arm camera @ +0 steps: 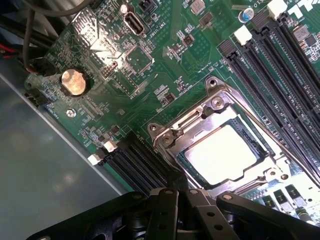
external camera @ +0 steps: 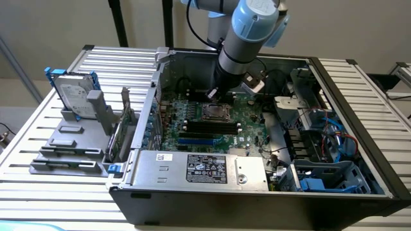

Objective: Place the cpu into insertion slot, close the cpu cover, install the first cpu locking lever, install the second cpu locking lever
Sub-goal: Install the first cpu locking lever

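Gripper: fingers together, holding nothing, just beside the socket.
Cpu: seated in insertion slot, cpu cover lying over it.
Risk: a slipping fingertip could scrape the motherboard.

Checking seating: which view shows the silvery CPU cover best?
Wrist view: the thin silvery metal cpu cover is close up, framing the pale square cpu in its window. In the exterior view the cpu cover is a small silvery square below the arm.

Cpu: silvery face up, seated flat in black socket on green board. Cover: silvery frame, down flat around cpu, chip showing through window.
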Robot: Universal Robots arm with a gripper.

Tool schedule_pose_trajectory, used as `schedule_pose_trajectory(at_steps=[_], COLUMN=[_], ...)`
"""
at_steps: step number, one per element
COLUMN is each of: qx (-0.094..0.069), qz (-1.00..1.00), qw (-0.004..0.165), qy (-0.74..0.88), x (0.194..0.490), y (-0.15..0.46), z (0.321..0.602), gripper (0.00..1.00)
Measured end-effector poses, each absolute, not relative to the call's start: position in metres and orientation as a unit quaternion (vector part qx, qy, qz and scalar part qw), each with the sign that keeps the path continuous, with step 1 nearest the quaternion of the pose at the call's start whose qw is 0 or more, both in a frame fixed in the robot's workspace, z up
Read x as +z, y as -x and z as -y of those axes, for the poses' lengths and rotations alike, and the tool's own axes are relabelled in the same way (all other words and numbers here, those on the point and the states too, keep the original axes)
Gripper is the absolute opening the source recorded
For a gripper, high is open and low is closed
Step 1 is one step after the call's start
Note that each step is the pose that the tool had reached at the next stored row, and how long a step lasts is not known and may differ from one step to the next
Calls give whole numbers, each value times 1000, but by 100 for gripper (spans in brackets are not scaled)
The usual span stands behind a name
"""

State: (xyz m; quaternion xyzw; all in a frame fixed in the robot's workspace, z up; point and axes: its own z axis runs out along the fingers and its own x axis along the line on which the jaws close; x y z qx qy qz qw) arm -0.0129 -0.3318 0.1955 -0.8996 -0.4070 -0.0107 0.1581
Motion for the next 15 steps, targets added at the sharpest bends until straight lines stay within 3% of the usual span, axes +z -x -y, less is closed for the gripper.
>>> schedule_pose_trajectory(at_steps=[15], qx=[-10], qz=[423], qw=[162], qy=[892], x=[195], y=[5], z=[332], gripper=[11])
